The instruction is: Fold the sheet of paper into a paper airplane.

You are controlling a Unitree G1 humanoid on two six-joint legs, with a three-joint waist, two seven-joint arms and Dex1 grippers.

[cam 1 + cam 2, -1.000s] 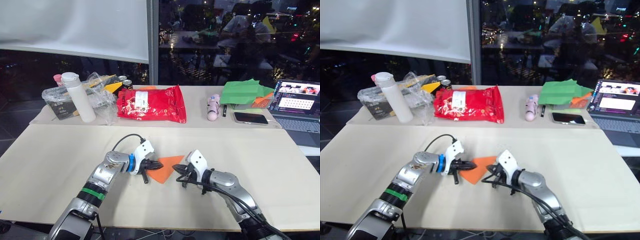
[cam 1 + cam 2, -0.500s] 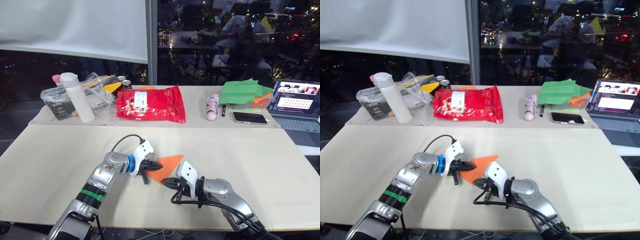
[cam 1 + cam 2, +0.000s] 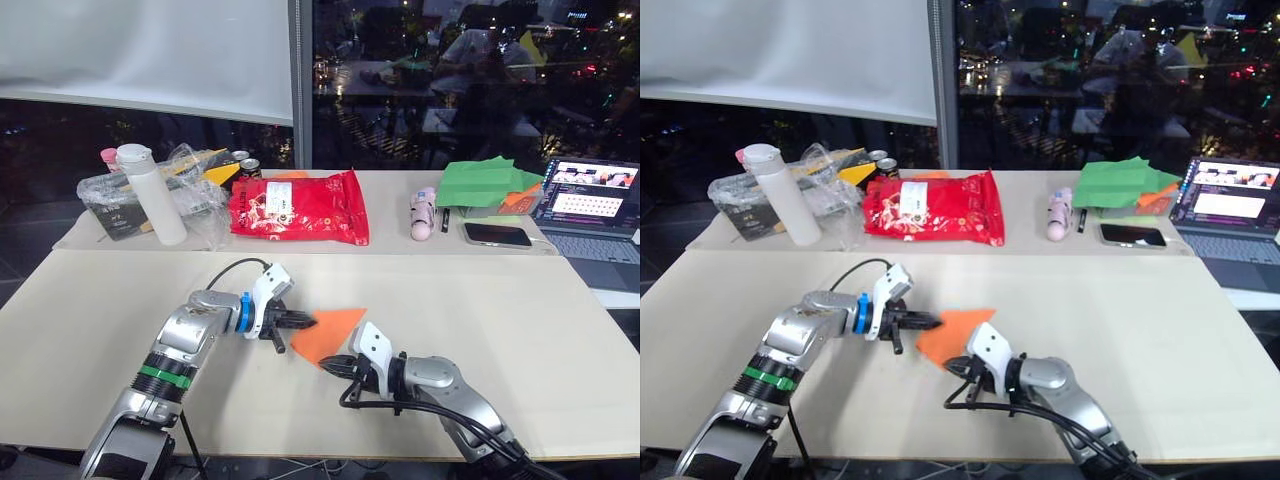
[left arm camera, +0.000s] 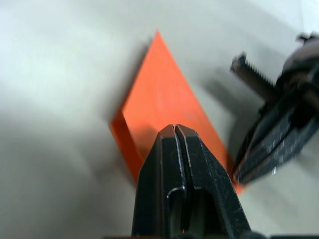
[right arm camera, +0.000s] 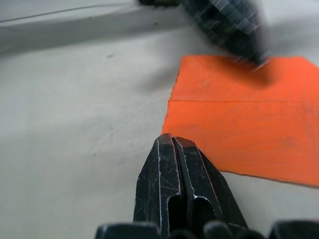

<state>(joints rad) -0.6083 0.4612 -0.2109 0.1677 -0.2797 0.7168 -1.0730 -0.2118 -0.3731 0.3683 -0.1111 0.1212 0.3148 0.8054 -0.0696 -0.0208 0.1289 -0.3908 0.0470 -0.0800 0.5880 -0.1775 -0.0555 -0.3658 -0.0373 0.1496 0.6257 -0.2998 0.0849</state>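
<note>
The thin bright orange sheet of paper (image 3: 328, 331), already a creased pointed wedge, lies on the near middle of the pale tabletop (image 3: 520, 300). The left hand (image 3: 300, 322), fingers pressed together, hovers over its left corner. The right hand (image 3: 337, 364), also closed, sits at its near edge. The crease would sharpen best with a firm slide once the corner is pinned.

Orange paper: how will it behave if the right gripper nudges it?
Paper looks thin and folded flat, so it is probably light and likely to slide on the smooth table. Left gripper hovering over one edge won't make it pivot or buckle rather than move. Right gripper is shut.
</note>
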